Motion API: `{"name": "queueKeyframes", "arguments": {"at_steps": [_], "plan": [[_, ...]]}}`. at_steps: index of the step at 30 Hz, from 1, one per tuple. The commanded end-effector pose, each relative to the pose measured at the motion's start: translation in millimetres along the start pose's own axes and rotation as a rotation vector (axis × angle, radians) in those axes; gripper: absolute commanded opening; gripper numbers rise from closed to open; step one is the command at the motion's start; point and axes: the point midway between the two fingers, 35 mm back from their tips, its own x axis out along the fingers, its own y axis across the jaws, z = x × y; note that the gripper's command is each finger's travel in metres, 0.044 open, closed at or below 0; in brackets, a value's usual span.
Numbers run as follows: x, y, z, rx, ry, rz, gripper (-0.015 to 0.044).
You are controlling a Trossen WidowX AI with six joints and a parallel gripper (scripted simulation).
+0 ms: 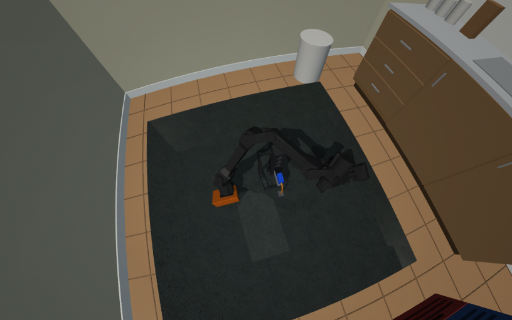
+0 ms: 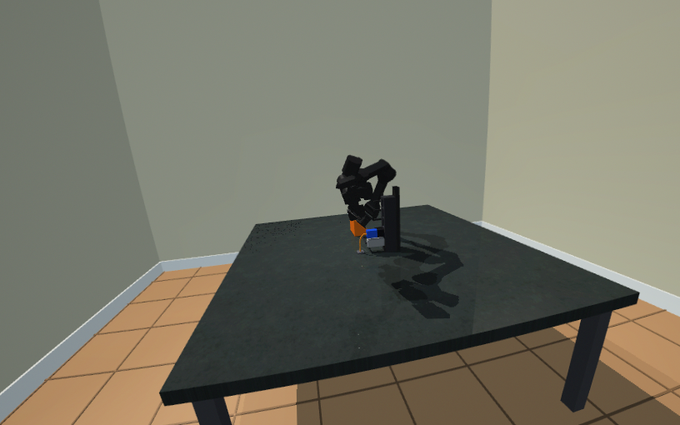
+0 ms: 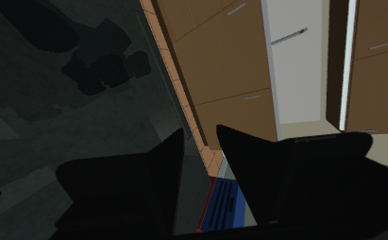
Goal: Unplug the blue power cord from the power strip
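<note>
The blue plug (image 1: 280, 177) (image 2: 372, 232) sits level at the side of a dark upright block (image 2: 391, 224), with a black part between them. An orange cord (image 1: 282, 188) (image 2: 361, 242) curves from the plug down to a small grey plate. A pale grey box (image 2: 378, 242) is just under the plug. I cannot tell for sure which part is the power strip, or whether the plug is fully seated. My gripper (image 3: 200, 130) is partly open and empty, with a gap between its fingertips. It is raised, away from the plug and cord, and right of them in the top view.
The dark table (image 1: 210, 258) (image 2: 279, 317) carries the arm's orange base (image 1: 225, 197) (image 2: 356, 228), left of the plug in the top view. The arm (image 1: 258, 137) arches beside the dark block. A brown cabinet (image 1: 448, 131) (image 3: 231, 61) and a white cylinder (image 1: 312, 59) stand beyond the table.
</note>
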Motion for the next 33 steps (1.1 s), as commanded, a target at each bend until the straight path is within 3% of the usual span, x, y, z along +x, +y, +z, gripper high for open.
{"name": "queueKeyframes", "arguments": {"at_steps": [1,14,25,29,33], "plan": [[-23.8,69.7,-30.8,0.970,0.324,0.074,0.0160],[-63.8,149.5,-34.4,1.774,0.725,0.028,0.0160],[-116.4,220.1,-9.2,2.401,1.227,-0.174,0.0160],[-139.1,243.0,7.5,2.585,1.456,-0.309,0.0160],[-141.5,245.2,9.4,2.602,1.481,-0.325,0.0160]]}}
